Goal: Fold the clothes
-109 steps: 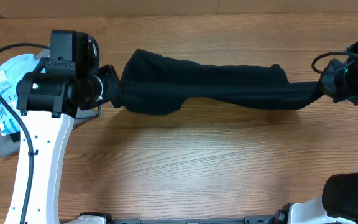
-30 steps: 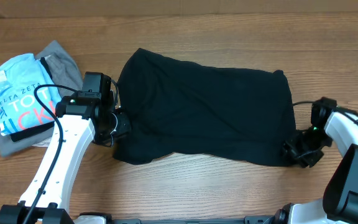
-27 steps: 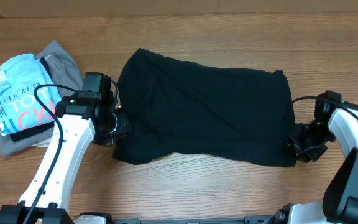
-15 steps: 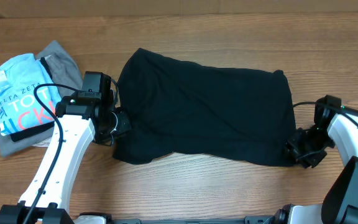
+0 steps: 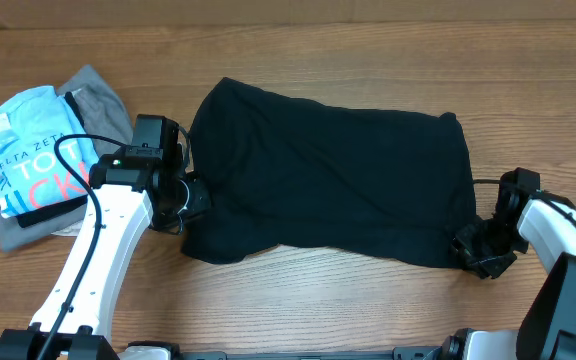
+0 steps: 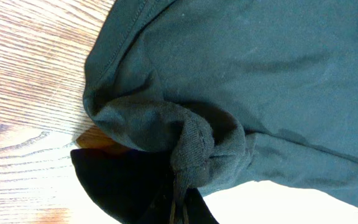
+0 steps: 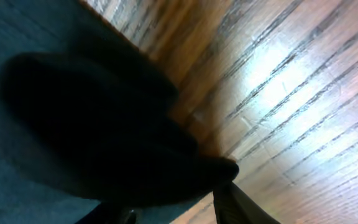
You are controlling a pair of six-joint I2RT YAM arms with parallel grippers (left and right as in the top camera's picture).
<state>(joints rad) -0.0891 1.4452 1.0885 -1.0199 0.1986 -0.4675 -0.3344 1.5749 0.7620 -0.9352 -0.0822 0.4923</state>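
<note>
The black T-shirt (image 5: 333, 180) lies spread flat across the middle of the table in the overhead view. My left gripper (image 5: 190, 200) is at its left edge, shut on a bunched fold of the black fabric (image 6: 197, 149); its jaws (image 6: 179, 202) are raised above the wood. My right gripper (image 5: 476, 250) is at the shirt's front right corner. In the right wrist view dark fabric (image 7: 92, 124) fills the space at its jaws (image 7: 173, 208), which are part open. The neck label is not visible.
A light blue shirt with lettering (image 5: 28, 160) lies on a grey garment (image 5: 98, 95) at the far left, close behind my left arm. Bare wood table (image 5: 318, 300) runs along the front.
Since the earliest frame both grippers came toward the front, drawing the bunched shirt out flat. In the last second only the right gripper shifted slightly at the corner.
</note>
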